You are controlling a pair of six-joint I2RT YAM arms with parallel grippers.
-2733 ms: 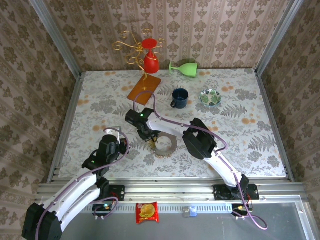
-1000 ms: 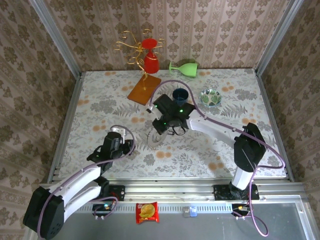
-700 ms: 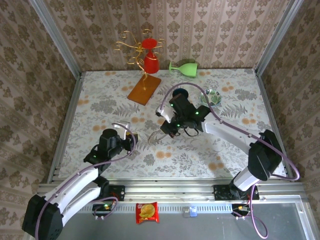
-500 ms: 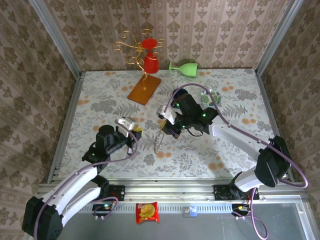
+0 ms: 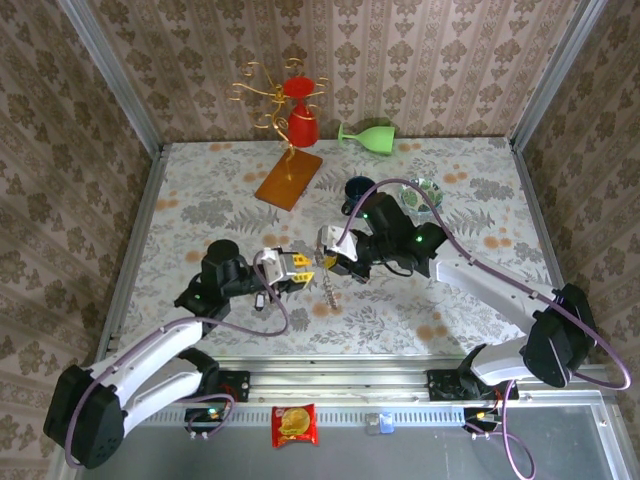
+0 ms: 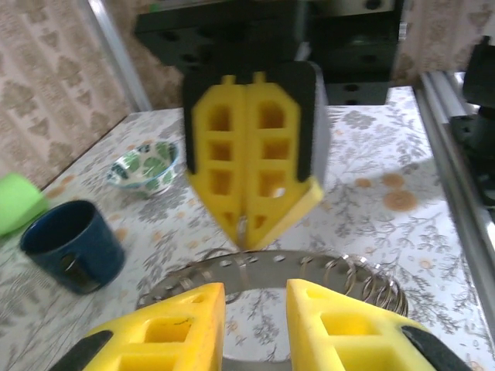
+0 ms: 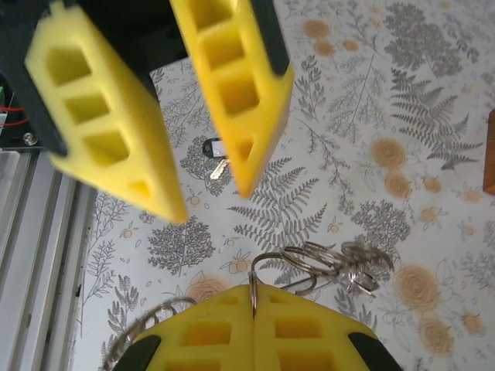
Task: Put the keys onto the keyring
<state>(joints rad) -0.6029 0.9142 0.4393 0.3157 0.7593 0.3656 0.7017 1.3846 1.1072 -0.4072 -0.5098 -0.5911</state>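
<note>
Well above the flowered counter (image 5: pixel 200 200), near its centre, we see the right fingers (image 5: pixel 328 262) closed on the keyring (image 6: pixel 263 270); at their 9 o'clock the left fingers (image 5: pixel 287 266) stand partly apart, empty.

Beige surface (image 5: pixel 200 200) with grey fern and orange flower print, navy mug (image 6: pixel 71 243), green-white patterned bowl (image 6: pixel 145 166), silvery keyring (image 6: pixel 263 270), yellow foam on left hand (image 6: pixel 255 313) and right hand (image 7: pixel 254 297).
</note>
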